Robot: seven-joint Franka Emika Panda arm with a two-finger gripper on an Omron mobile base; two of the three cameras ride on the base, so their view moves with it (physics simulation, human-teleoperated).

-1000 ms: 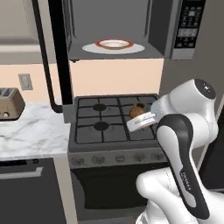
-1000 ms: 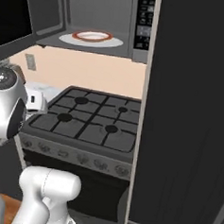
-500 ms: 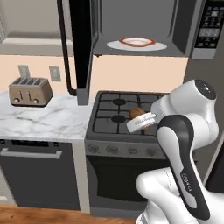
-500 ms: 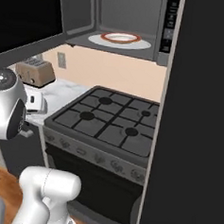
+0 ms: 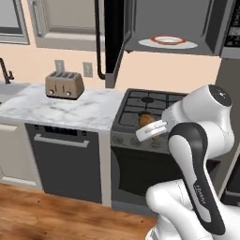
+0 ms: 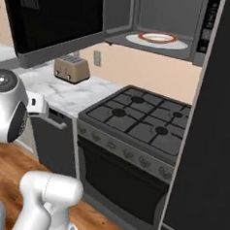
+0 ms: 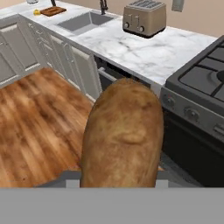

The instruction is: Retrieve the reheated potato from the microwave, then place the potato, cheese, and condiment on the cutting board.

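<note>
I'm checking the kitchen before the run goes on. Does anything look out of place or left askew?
The microwave door hangs wide open over the counter, with a plate left inside. The potato is held in the gripper in front of the stove. Nothing looks spilled or damaged.

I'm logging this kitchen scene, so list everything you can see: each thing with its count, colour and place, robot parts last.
potato: one, brown, held in the gripper, out of the microwave
microwave: one, grey, above the stove, door open
plate: one, white with red rim, inside the microwave
stove: one, dark grey, below the microwave
toaster: one, tan, on the marble counter
counter: one, white marble, left of the stove
sink: one, grey, in the counter beyond the toaster
cutting board: one, reddish-brown, far counter past the sink
cheese: one, yellow, beside the cutting board
gripper: one, white, shut on the potato
</note>
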